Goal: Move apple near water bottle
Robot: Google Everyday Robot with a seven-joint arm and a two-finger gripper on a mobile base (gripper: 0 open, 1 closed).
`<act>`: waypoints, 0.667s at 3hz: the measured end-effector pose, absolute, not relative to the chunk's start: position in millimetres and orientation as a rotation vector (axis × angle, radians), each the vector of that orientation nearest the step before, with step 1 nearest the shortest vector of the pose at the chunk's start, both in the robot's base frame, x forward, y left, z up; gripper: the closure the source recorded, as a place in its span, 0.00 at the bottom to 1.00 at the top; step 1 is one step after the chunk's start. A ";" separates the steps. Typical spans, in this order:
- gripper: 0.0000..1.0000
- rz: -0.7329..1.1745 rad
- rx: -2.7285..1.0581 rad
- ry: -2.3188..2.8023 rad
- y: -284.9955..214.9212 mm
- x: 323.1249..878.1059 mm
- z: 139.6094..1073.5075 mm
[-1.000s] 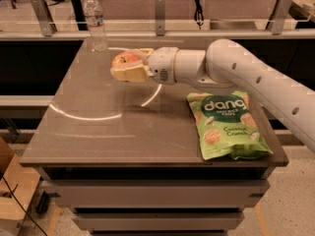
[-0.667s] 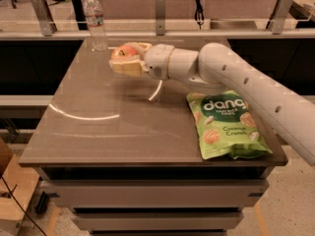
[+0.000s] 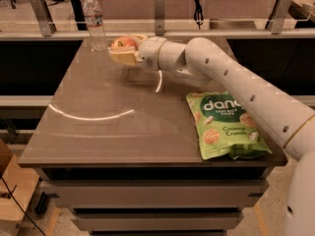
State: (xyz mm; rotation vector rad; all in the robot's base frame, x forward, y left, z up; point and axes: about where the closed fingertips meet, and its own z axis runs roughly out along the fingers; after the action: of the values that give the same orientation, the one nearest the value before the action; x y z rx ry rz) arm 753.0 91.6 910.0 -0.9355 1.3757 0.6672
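Observation:
The apple (image 3: 122,43), red with yellow-orange patches, is held between the cream fingers of my gripper (image 3: 123,49) at the far side of the table, just above the top. The water bottle (image 3: 94,21), clear with a white cap and pale label, stands upright at the far left corner, a short way left of the apple. My white arm (image 3: 231,82) reaches in from the right across the table.
A green snack bag (image 3: 224,127) lies flat at the table's right front. The brown table (image 3: 98,132) has a railing with metal posts (image 3: 158,6) behind its far edge. A wooden object (image 3: 10,191) sits on the floor at lower left.
My gripper has carried the apple farther back and left, closer to the water bottle.

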 end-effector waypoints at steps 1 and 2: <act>1.00 0.620 -0.985 1.441 104.4 771.9 903.8; 1.00 0.583 -1.026 1.521 115.3 793.8 891.8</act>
State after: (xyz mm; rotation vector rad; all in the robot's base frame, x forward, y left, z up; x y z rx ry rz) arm 793.8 115.3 891.8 -1.0261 1.5211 0.5834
